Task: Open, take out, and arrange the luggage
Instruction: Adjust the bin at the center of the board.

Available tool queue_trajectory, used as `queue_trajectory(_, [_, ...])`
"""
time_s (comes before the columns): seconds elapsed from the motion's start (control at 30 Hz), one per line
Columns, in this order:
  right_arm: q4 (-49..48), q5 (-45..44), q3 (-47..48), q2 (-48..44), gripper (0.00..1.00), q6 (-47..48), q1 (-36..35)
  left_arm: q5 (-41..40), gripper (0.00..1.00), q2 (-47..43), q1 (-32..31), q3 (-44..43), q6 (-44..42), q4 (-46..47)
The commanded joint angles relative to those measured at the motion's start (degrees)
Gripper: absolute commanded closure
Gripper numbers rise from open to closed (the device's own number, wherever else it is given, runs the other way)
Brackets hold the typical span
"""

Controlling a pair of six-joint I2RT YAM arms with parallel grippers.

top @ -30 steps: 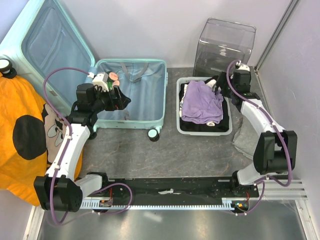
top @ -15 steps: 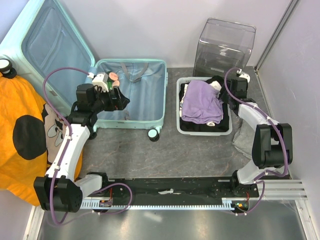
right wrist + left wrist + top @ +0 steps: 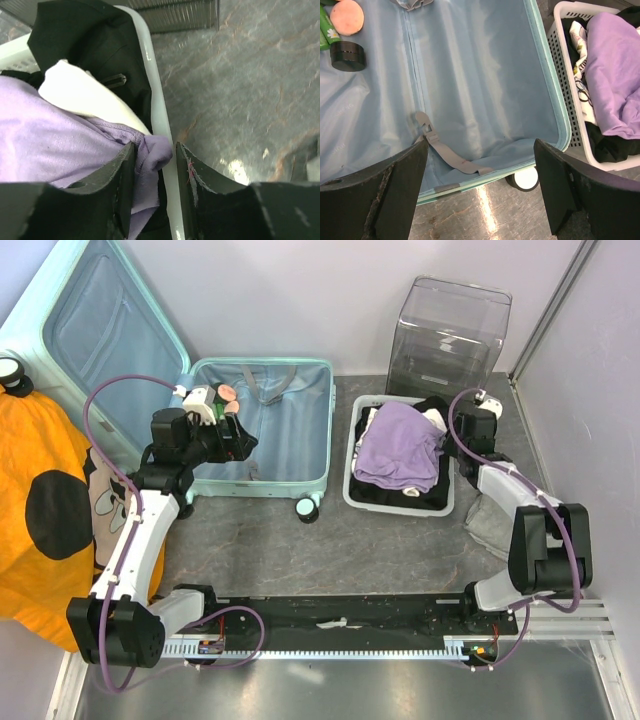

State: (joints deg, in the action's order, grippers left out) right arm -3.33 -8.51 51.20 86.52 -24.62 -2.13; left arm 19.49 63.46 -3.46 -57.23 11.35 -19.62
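Note:
The mint luggage (image 3: 290, 440) lies open at the back left, its lid (image 3: 100, 330) leaning up on the wall. Its pale blue lining (image 3: 480, 85) is mostly bare, with a grey strap (image 3: 445, 150) and small toiletries (image 3: 347, 55) in one corner. My left gripper (image 3: 238, 438) hovers open over the luggage's near edge (image 3: 480, 150), holding nothing. My right gripper (image 3: 452, 430) is closed around the right rim (image 3: 159, 112) of the white basket (image 3: 352, 492), with a fold of purple garment (image 3: 50, 150) caught between the fingers (image 3: 155, 150).
A clear plastic box (image 3: 450, 330) stands behind the basket. An orange cloth with black patches (image 3: 40, 500) covers the far left. A grey cloth (image 3: 490, 520) lies by the right arm. The luggage's wheel (image 3: 308, 508) sticks out toward the bare grey tabletop (image 3: 330, 550).
My right gripper has closed from wide open onto the basket's right rim. The basket has turned, its near left corner swinging left and toward me. The left arm stayed still.

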Motion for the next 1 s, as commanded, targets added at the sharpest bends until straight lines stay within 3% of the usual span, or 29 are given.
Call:
queue_trajectory(0.0, [11.14,-3.69,-4.43,-4.75,0.56,-3.23,-2.96,-0.33,0.07,-0.88,0.30,-0.60,-2.21,0.81])
queue_trajectory(0.13, [11.07,-7.21,-9.44,-13.03,0.50,-8.94,-5.95,-0.24,0.07,-0.88,0.30,-0.51,-2.04,0.90])
queue_trajectory(0.23, [11.59,-9.24,-10.95,-17.43,0.39,-10.18,-6.66,0.11,0.07,-0.53,0.30,-0.42,-1.86,0.98])
queue_trajectory(0.33, [12.47,-9.94,-8.41,-18.67,0.23,-8.34,-6.75,0.64,0.07,-0.53,0.30,-0.42,-1.69,1.16])
queue_trajectory(0.47, [13.26,-10.82,-1.83,-17.70,0.16,-4.83,-6.66,0.64,0.07,-0.97,0.30,-0.34,-1.51,1.16])
queue_trajectory(0.6, [9.94,-15.04,0.92,-14.63,0.13,-1.49,-5.00,-0.15,0.07,-1.23,0.30,-0.25,-1.86,1.16])
queue_trajectory(0.83, [1.84,-1.17,4.60,-4.27,0.16,-1.92,-0.33,-0.06,0.07,-0.89,0.21,-0.07,-1.78,1.16])
queue_trajectory(0.97, [0.87,-0.02,6.28,2.23,0.18,-2.44,0.20,-0.06,0.07,-0.97,0.21,0.01,-1.86,1.16])
